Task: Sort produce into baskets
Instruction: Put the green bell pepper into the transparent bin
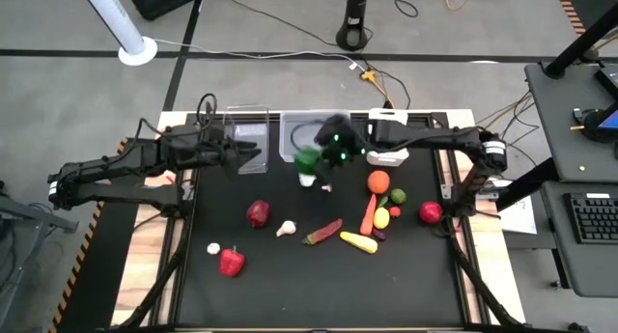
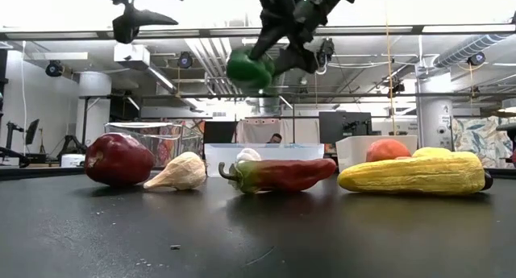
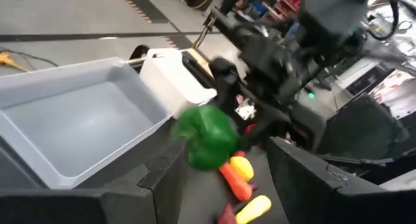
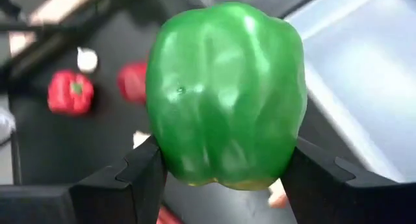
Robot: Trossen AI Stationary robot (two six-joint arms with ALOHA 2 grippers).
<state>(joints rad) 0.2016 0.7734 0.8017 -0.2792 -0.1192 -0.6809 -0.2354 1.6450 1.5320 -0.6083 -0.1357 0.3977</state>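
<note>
My right gripper [image 1: 311, 157] is shut on the green pepper [image 4: 226, 94], held high over the table just near of the wider clear bin [image 1: 307, 135]; the pepper also shows in the low view [image 2: 248, 70]. My left gripper [image 1: 253, 152] is open and empty over the narrow clear bin [image 1: 247, 130]. The white bin [image 1: 388, 140] stands at the far right. Loose produce lies on the black mat: a red apple [image 1: 258, 213], garlic [image 1: 286, 228], a long red pepper [image 1: 323, 233], yellow squash [image 1: 359, 242], carrot [image 1: 368, 215], tomato [image 1: 379, 181], and a red pepper [image 1: 232, 263]. My right gripper pinches the green pepper's two opposite sides [image 4: 162, 146] between its two fingers, near one end of it. The fingers slant down from the table's right side. The pepper is lifted clear of the table and sticks out past the fingertips.
A small white garlic piece [image 1: 213, 247] lies near the red pepper, another white piece [image 1: 307, 180] under the held pepper. A red fruit [image 1: 430, 212], a lime-green one [image 1: 398, 196] and purple bits [image 1: 380, 234] lie at the right. Free mat lies along the near edge.
</note>
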